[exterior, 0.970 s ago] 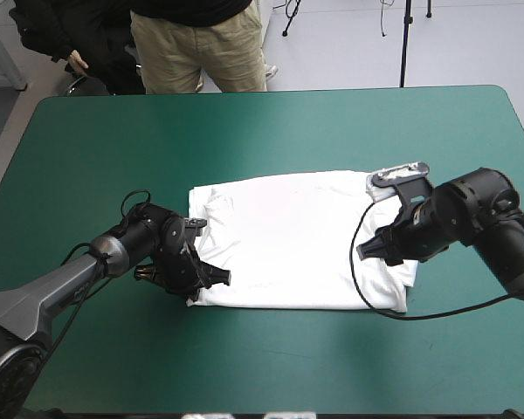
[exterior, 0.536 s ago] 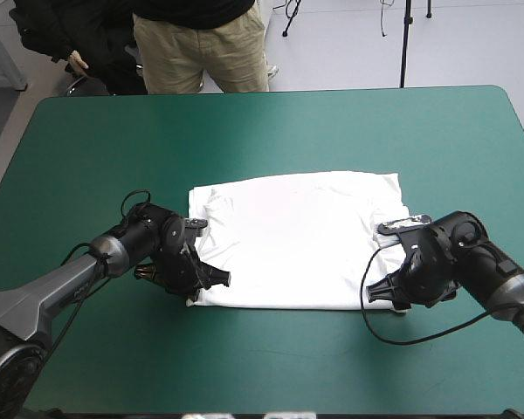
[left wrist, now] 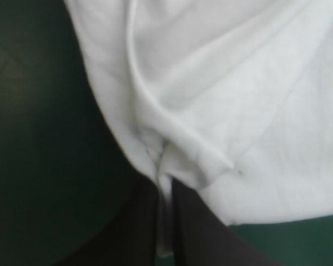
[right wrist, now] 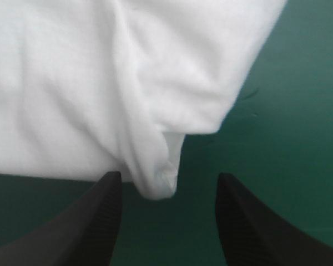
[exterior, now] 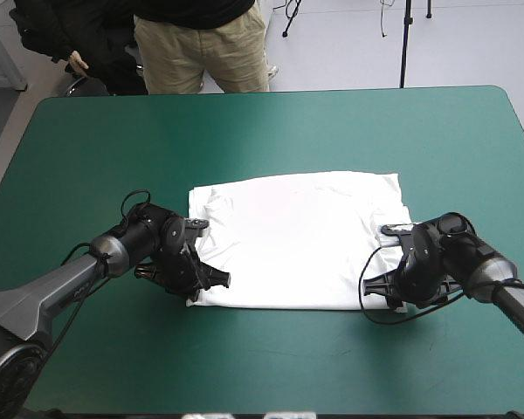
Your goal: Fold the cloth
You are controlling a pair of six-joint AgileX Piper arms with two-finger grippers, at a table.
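Left gripper point(exterior: 211, 281): clenched on the near left corner of the T-shirt point(exterior: 297, 240). Its wrist view shows the two black fingers all but together, a thin strip of white cloth pinched between them point(left wrist: 165, 177), and a rolled fold of cloth running away from the tips. The high view gives only the black wrist at that corner; the pinch itself cannot be read there.

Right gripper point(exterior: 389, 292): released, at the near right corner. Its wrist view shows the fingers standing apart point(right wrist: 167, 175), with a drooping point of the cloth point(right wrist: 72, 83) hanging into the gap, nearer one finger and touching neither. Bare teal-green cover shows beyond and beside that point. In the high view the fingers are hidden under the wrist.

T-shirt: white, lying flat as a rough rectangle, with soft creases. It sits around the middle of the table point(exterior: 244, 131), somewhat toward the near edge. Only the high view shows its full outline and both grippers at once; the left wrist view shows a white field point(left wrist: 238, 83) with one curved edge against the cover.
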